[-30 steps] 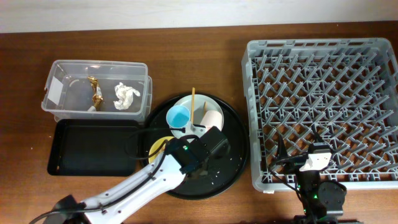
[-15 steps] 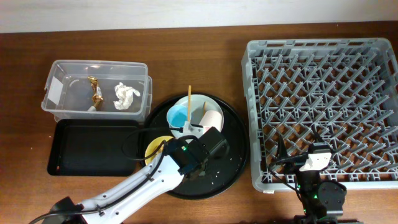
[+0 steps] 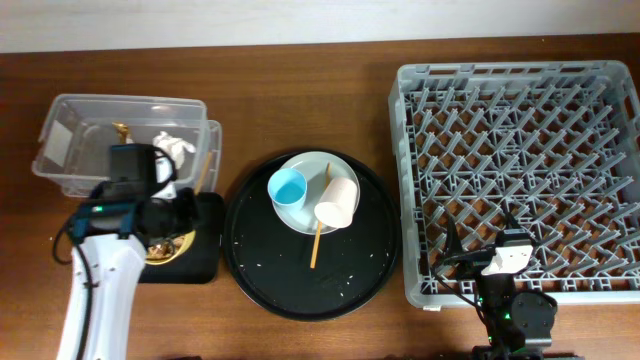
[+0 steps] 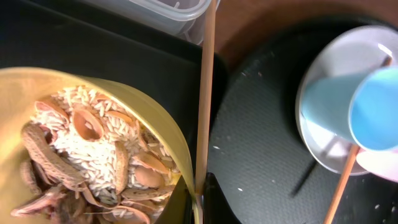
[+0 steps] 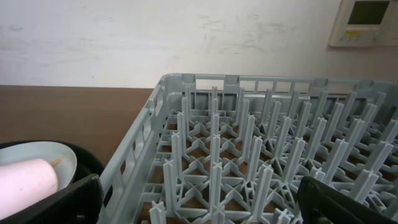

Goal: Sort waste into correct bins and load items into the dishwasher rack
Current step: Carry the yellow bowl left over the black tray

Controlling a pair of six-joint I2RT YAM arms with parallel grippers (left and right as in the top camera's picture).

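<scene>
My left gripper point(image 4: 200, 200) is shut on the rim of the small yellow bowl point(image 4: 155, 118), with one wooden chopstick point(image 4: 205, 87) pinched against it. The bowl holds beige-brown food scraps with rice point(image 4: 81, 149). In the overhead view the gripper point(image 3: 180, 215) holds the bowl point(image 3: 165, 250) over the shallow black tray point(image 3: 205, 235). The clear tub point(image 3: 60, 140) holds the tissue point(image 3: 172, 148) and gold wrapper point(image 3: 122, 130). The plate point(image 3: 318, 170) carries the blue cup point(image 3: 287, 186) and white cup point(image 3: 337, 203); a second chopstick point(image 3: 316, 245) lies there. My right gripper point(image 5: 199, 205) is open over the grey rack point(image 3: 520, 170).
The big round black tray point(image 3: 270, 270) lies between the bins and the rack, with scattered rice grains on it. In the right wrist view the rack's pegs point(image 5: 249, 143) fill the space between my fingers point(image 5: 50, 202). A white wall runs behind the table.
My left arm has swung left from the round tray to the shallow black tray, carrying the yellow bowl and one chopstick. The clear tub has shifted left. The right arm has not moved.
</scene>
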